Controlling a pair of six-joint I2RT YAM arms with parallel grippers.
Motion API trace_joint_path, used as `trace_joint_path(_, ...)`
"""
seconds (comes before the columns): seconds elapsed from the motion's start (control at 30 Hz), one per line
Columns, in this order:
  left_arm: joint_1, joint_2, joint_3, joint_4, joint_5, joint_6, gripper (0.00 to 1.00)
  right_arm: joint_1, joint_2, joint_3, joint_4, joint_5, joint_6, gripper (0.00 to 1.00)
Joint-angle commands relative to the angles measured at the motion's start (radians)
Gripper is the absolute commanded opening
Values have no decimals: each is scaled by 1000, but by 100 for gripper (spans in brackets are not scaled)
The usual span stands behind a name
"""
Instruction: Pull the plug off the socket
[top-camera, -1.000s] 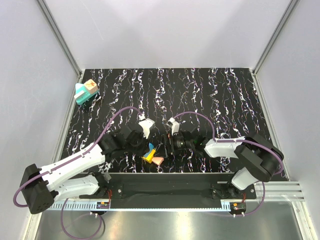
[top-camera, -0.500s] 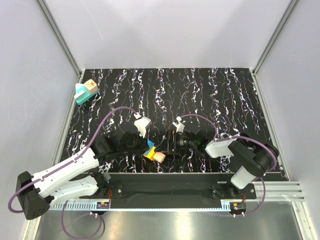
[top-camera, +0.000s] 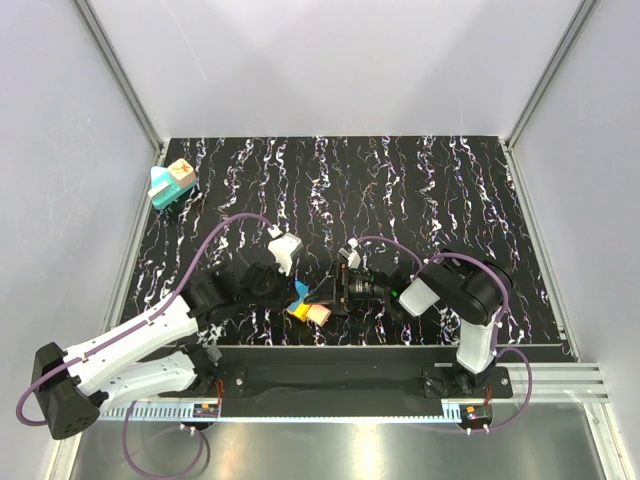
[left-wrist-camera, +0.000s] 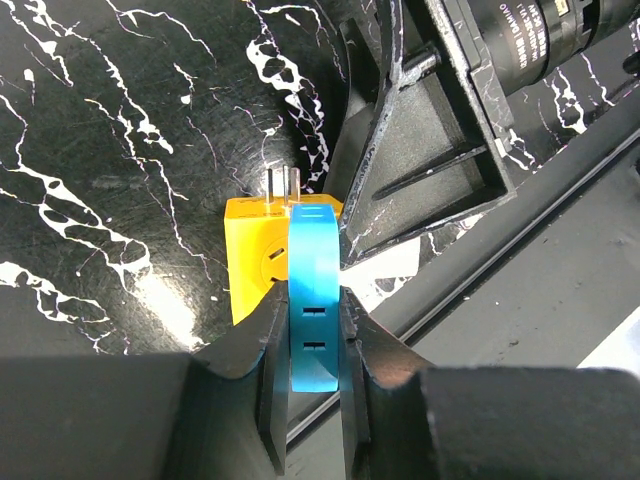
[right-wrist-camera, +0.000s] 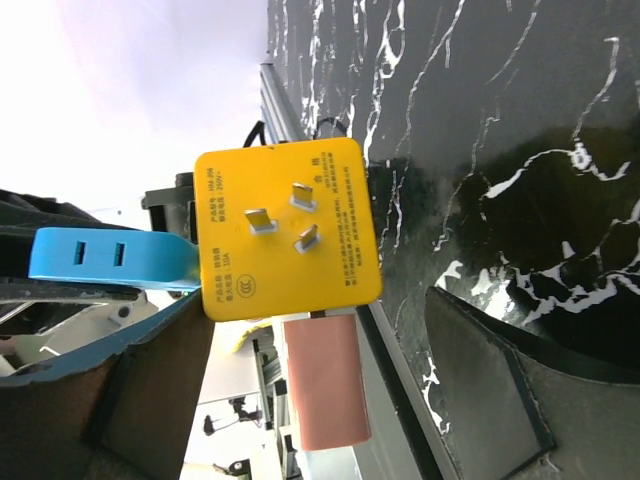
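From the top camera I saw some teal and peach pieces at the far left corner of the counter (top-camera: 430, 180), well apart from both arms. The left gripper (top-camera: 298, 293) and right gripper (top-camera: 338, 290) faced each other near the middle of the near edge. A blue block (top-camera: 301, 291), a yellow cube (top-camera: 297, 313) and a salmon block (top-camera: 318, 315) were bunched together there.

On the left wrist camera, my left gripper (left-wrist-camera: 312, 325) was clamped on the blue block (left-wrist-camera: 313, 290), one finger pressed against each flat side. The block's far end met the yellow cube (left-wrist-camera: 255, 265), whose metal prongs (left-wrist-camera: 283, 186) pointed away from the camera. A black finger of the other arm (left-wrist-camera: 420, 150) stood just beside the cube.

On the right wrist camera, my right gripper (right-wrist-camera: 315, 300) was spread wide and gripped nothing. The yellow cube (right-wrist-camera: 285, 225) showed its three-pronged face ahead of the fingers. The blue block (right-wrist-camera: 110, 258) met one side of the cube and the salmon block (right-wrist-camera: 325, 385) touched another. Both the plug and the socket appeared in each wrist view.
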Motion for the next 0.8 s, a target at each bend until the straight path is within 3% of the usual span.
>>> trace_joint_path(0.0, -3, -11, 19, 100, 29, -17, 17, -5, -7, -5, 69, -6, -5, 90)
trace_joint_path(0.23, -3, -11, 16, 109, 39, -20, 17, -3, -49, 2, 33, -12, -82, 85)
trace_joint_path(0.6, -3, -19, 5, 120, 58, -28, 16, -5, -6, 5, 141, -29, -53, 79)
trace_joint_path(0.77, -3, -16, 2, 122, 58, -30, 15, -5, 4, 11, 138, -24, -57, 49)
